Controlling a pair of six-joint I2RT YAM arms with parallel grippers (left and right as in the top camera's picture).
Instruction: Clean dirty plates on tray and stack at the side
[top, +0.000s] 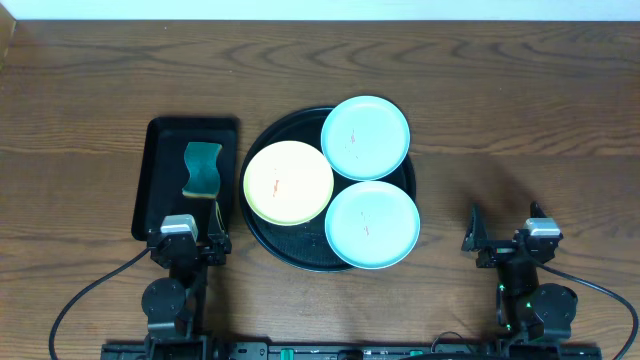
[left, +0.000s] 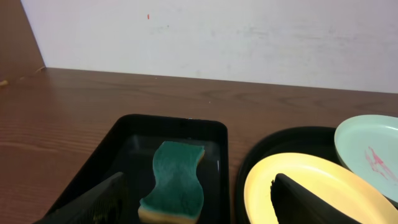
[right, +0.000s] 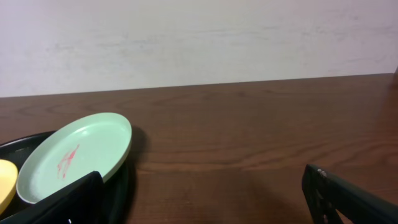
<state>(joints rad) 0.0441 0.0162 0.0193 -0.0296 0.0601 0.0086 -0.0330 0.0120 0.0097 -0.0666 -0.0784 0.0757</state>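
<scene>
Your three plates all lie on the round tray (top: 285, 248) in the middle of the counter (top: 500, 100). They crowd and overlap because the tray cannot take them flat side by side. The yellow plate (top: 288, 182) sits on its left half. The far teal plate (top: 365, 137) rides tilted over the rim toward the far edge, and the near teal plate (top: 372, 224) hangs over the rim toward the near edge. Each shows a small reddish smudge, so none looks cleaned, and I judge the task to be at its start.

The sponge (top: 202, 168) waits in the rectangular tray (top: 160, 140) toward the left edge, straight ahead of your left gripper (top: 190, 232), which suits that arm for wiping. That gripper stands partly open with nothing in it. Your right gripper (top: 503, 228), by the near edge on the right, is spread wide and likewise empty. The stretch of counter ahead of it, toward the right edge, looks the natural place for the stack.
</scene>
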